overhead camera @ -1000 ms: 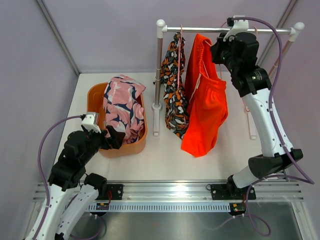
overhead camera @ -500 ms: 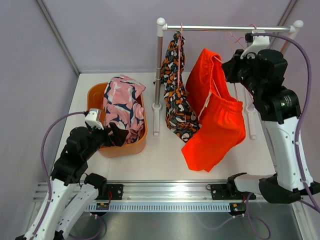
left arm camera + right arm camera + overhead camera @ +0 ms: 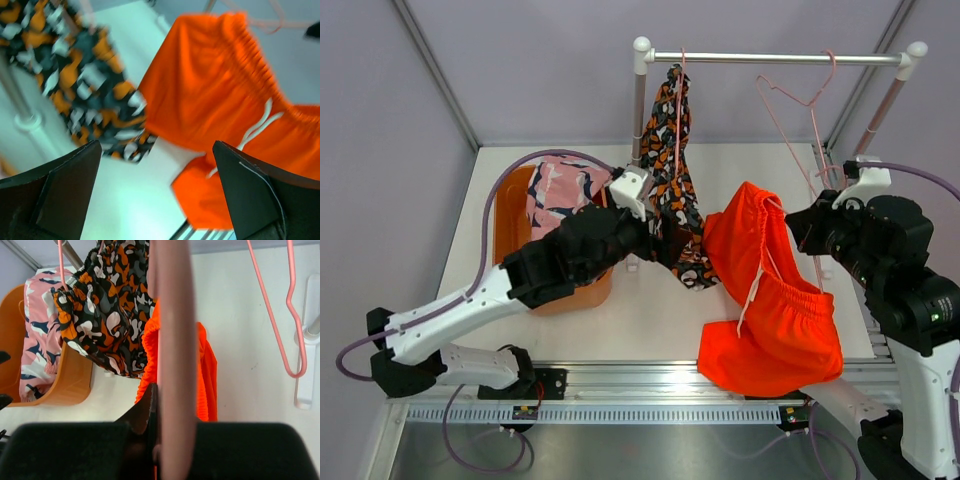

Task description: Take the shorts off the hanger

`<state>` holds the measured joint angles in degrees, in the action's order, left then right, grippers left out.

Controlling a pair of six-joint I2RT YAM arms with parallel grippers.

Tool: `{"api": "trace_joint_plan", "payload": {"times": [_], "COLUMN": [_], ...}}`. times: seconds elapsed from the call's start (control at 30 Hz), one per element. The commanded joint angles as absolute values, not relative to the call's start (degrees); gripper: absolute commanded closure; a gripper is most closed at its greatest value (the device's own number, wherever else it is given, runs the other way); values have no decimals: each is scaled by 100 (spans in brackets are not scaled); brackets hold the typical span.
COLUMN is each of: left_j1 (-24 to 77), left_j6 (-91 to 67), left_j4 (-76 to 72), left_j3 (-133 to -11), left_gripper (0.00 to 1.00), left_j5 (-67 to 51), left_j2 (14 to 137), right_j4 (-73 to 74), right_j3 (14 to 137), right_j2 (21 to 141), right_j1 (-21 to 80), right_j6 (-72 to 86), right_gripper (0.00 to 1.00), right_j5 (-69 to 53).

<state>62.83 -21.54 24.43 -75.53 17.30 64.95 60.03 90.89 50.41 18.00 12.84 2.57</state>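
Jaws of right gripper [image 3: 800, 226] are clamping orange shorts [image 3: 780, 320], dangling lower right; left gripper [image 3: 156, 145] is hovering mid-frame beside black shorts [image 3: 670, 190], jaws gaping wide.

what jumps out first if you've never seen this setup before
The bright orange shorts dominate: off the rail, they dangle at front right from the right gripper, which looks shut on their waistband. Behind them, the black patterned shorts hang from the rail beside an empty pink hanger, with the open left gripper close to them. On the left, the pink shorts lie in an orange basket.
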Motion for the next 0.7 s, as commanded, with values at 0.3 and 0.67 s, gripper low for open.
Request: {"api": "trace_joint_plan", "payload": {"times": [0.3,0.67], "left_j1": [7250,7444], "left_j6": [-1987,-1828], "left_j4": [44,167], "left_j3": [-8998,-9642], "left_gripper": [1,11], "left_j5": [2558,2961], "left_j2": [8612,9729], "right_j4": [6065,6038], "right_j3": [8772,8850], "right_j2": [4746,4790], "right_j1": [1837,1828], "right_j6": [1441,1415], "right_gripper": [100,100], "right_j5": [369,343]}}
